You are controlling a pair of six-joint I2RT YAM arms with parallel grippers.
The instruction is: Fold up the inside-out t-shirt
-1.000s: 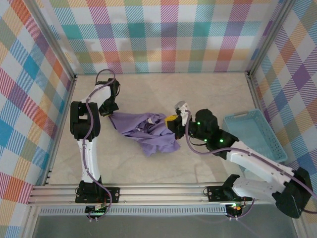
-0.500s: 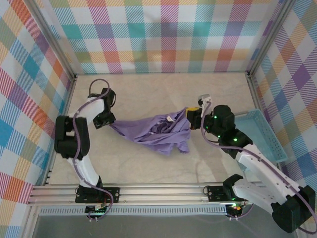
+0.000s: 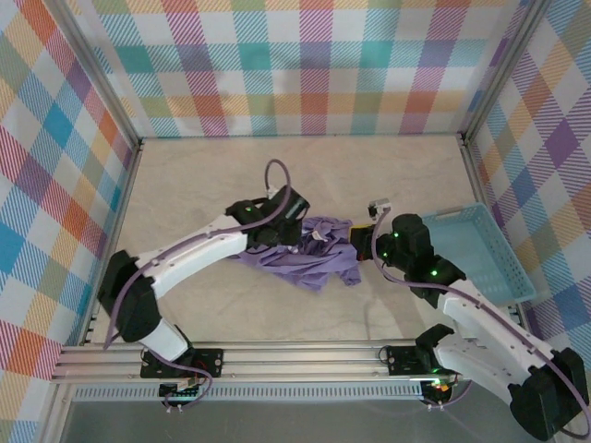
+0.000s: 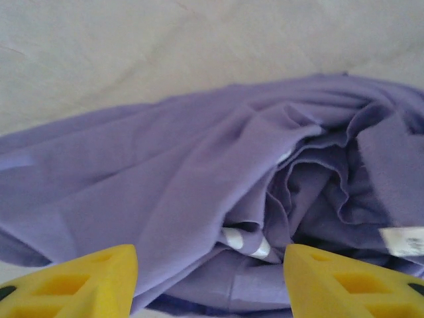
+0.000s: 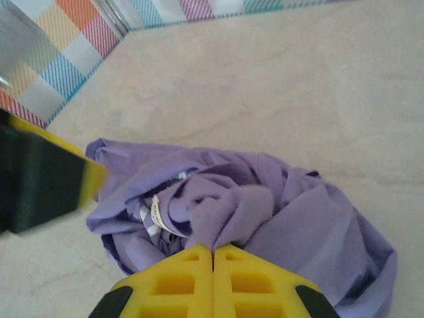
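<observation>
Pinching t-shirt (image 5: 265, 218) fold, right claw (image 5: 212, 250), left claw (image 4: 211, 260) parted, seemingly just above

Lavender-purple with white markings in the folds: inside-out t-shirt (image 3: 319, 258), with a white label (image 4: 403, 240) at the right edge of the left wrist view. Walls (image 3: 305, 65): plaid of teal, orange, purple, yellow and pink on white, finely hatched on the diagonal. Table (image 3: 369, 175): pale beige, faintly mottled. Basket (image 3: 480, 249), right of the top view: light blue. Left arm (image 3: 194, 254) and right arm (image 3: 480, 309): white links, black joints, mauve cables (image 3: 272, 175); small green lights (image 3: 397, 237) on the right arm. Left gripper (image 4: 211, 250) and right gripper (image 5: 212, 250): yellow fingers with black patches. Rail (image 3: 277, 355), bottom of the top view: silver-grey.
</observation>
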